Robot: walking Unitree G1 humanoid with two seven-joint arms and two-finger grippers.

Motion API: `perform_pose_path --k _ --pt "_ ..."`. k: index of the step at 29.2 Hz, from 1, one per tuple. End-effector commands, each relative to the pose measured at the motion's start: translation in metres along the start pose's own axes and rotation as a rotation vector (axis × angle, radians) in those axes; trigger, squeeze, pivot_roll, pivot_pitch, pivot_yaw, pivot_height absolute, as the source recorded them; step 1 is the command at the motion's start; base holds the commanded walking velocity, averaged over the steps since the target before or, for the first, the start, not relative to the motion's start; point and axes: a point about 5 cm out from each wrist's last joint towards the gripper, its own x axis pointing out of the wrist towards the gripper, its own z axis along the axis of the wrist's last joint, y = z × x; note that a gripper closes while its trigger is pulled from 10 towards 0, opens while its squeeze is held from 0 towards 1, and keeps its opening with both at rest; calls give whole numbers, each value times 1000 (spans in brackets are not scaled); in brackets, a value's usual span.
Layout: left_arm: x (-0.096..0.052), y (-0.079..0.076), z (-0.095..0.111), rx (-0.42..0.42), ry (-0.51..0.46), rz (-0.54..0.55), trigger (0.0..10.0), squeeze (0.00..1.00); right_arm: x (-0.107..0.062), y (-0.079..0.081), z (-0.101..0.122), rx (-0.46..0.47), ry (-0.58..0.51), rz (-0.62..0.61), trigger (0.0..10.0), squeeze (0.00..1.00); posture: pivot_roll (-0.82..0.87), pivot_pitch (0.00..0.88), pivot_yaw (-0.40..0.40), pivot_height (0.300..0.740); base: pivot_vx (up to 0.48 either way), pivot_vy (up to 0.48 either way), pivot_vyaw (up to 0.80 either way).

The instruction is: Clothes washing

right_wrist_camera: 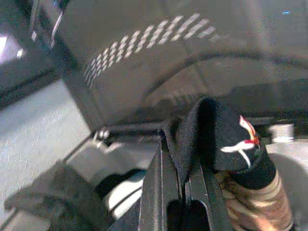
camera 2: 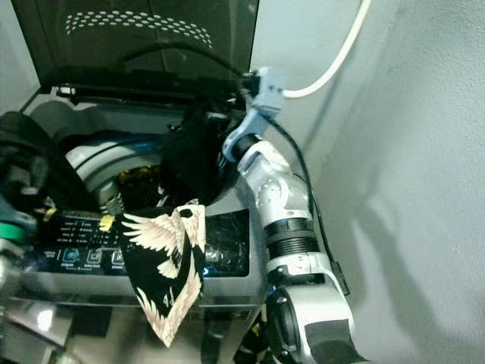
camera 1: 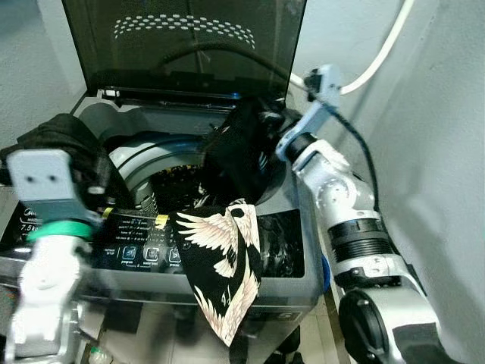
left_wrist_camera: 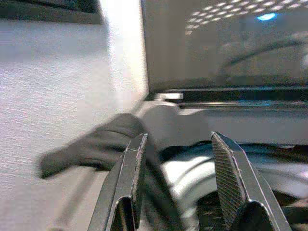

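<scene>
A top-loading washing machine [camera 1: 288,250] stands before me with its dark lid [camera 1: 189,45] raised. A black garment printed with white birds [camera 1: 223,258] hangs from my right gripper [camera 1: 261,121] over the drum's right rim, and its tail drapes down the front panel. In the right wrist view the fingers [right_wrist_camera: 159,192] are shut on a fold of that black garment [right_wrist_camera: 226,139]. My left gripper [left_wrist_camera: 180,183] is open beside the drum's left rim. A dark grey cloth [camera 1: 64,136] lies over the machine's left top edge, seen as the grey cloth [left_wrist_camera: 91,147] beyond the left fingers.
Inside the drum [camera 1: 178,178] lie dark patterned clothes. A white hose [camera 1: 383,49] runs up the grey wall [camera 1: 447,152] on the right, close to my right arm. The control panel [camera 1: 144,243] with lit buttons runs along the machine's front.
</scene>
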Motion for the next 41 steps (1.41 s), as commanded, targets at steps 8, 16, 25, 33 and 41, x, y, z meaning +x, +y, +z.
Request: perform_pose_path --k 8,16,25,33,41 --pt "5 -13 1 -38 41 -60 10000 0 -4 0 -7 -107 166 37 10000 0 178 27 6 740 0 0 0" --pt "7 -16 6 -57 42 -64 10000 0 -12 2 -12 -88 152 49 10000 0 180 25 18 740 0 0 0" --pt "13 -24 8 -87 37 -76 10000 0 -16 7 -22 -73 188 61 10000 0 192 36 17 740 0 0 0" --pt "11 -28 8 -115 38 -80 10000 0 -20 9 -23 -66 200 72 10000 0 181 40 9 740 0 225 -400" --pt "9 -31 11 -130 20 -80 10000 0 -19 12 -21 -87 200 92 10000 0 169 46 -2 740 0 0 0"
